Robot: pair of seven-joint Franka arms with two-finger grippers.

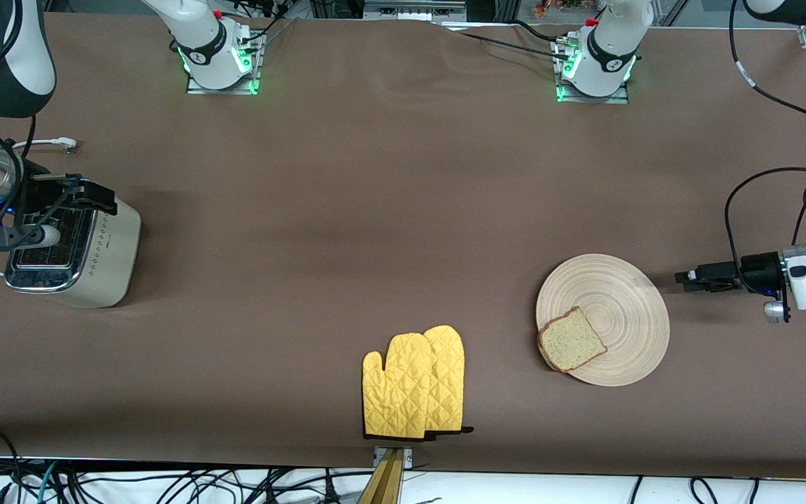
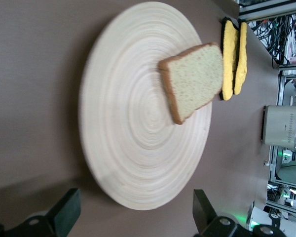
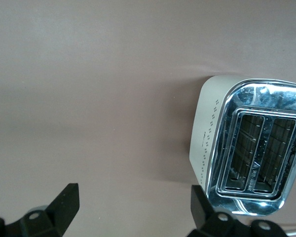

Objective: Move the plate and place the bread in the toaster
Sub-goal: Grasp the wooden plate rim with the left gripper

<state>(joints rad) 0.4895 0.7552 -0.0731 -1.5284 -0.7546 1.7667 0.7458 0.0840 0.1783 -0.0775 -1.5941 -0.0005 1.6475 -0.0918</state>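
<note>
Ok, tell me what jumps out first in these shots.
The bright yellow oven mitts stand out, lying at the table edge nearest the front camera. Beside them, toward the left arm's end, the bread overhangs the plate, the open left hand alongside. The toaster sits under the open right hand.

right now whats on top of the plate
One slice of bread lies on the plate, overhanging the rim toward the oven mitts. The plate surface under the slice is hidden. Nothing else is on it.
</note>
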